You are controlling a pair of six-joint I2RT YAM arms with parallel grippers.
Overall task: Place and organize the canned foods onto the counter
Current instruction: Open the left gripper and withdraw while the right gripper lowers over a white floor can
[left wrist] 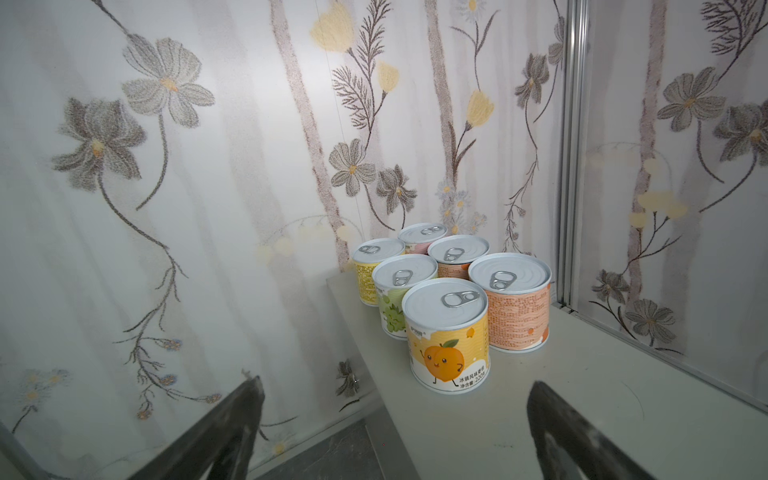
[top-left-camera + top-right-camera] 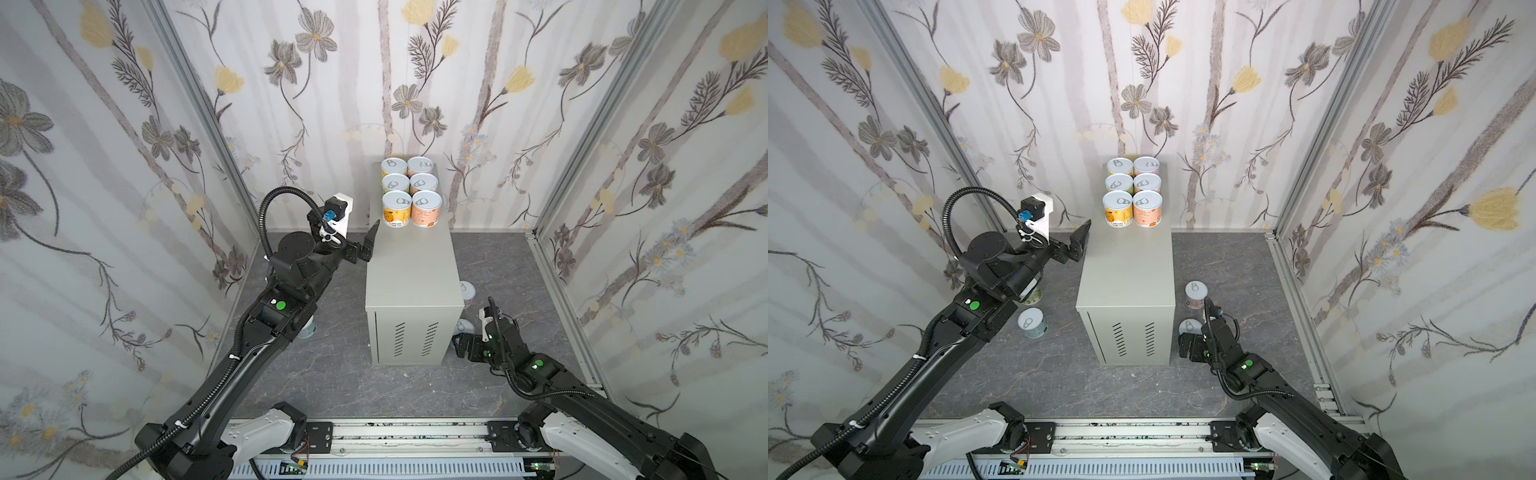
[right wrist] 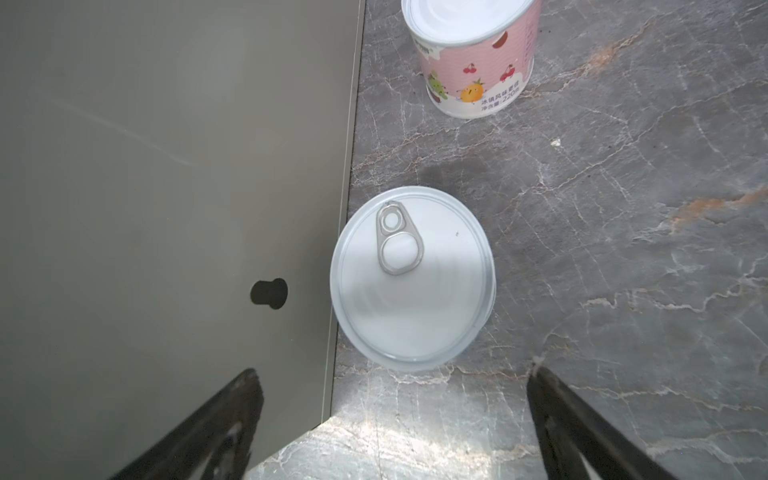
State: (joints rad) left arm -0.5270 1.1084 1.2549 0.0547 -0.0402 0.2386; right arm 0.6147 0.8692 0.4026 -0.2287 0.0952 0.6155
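Right hand [image 3: 392,376] hangs released above a floor can [image 3: 413,278] beside the surface [image 3: 166,166]; left hand [image 1: 395,384] is released too. I count six cans [image 2: 395,183] on the surface's far end, four on the floor [image 2: 1225,266].

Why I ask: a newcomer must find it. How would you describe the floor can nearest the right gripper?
Find the grey-beige counter with vent slits in front. Two cans stand on the marbled floor at its right side. Take the front can, beneath the open right gripper, not the pink-labelled can behind.
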